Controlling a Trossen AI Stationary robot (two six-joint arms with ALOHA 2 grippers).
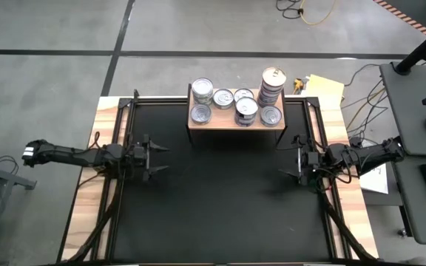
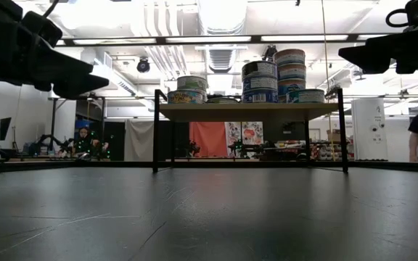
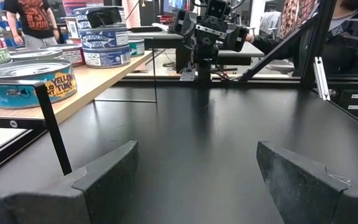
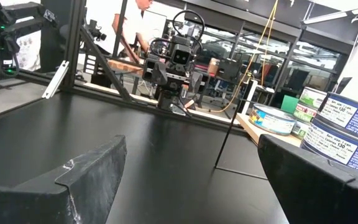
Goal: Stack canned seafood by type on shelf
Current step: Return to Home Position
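My left gripper (image 1: 165, 159) and right gripper (image 1: 290, 156) both hang wide and empty, facing each other. The cans (image 1: 244, 109) stand on the shelf (image 1: 226, 123), between them and to the far side. The tall stack (image 1: 273, 85) is nearer the right gripper.

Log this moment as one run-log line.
left gripper: open, empty, table's left | right gripper: open, empty, table's right | cans: on shelf | tallest stack: shelf's right end

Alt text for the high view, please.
Seafood cans sit grouped on the wooden shelf at the far edge of the black table, the tallest stack at the shelf's right end. Left gripper and right gripper hover open, empty, at either side.
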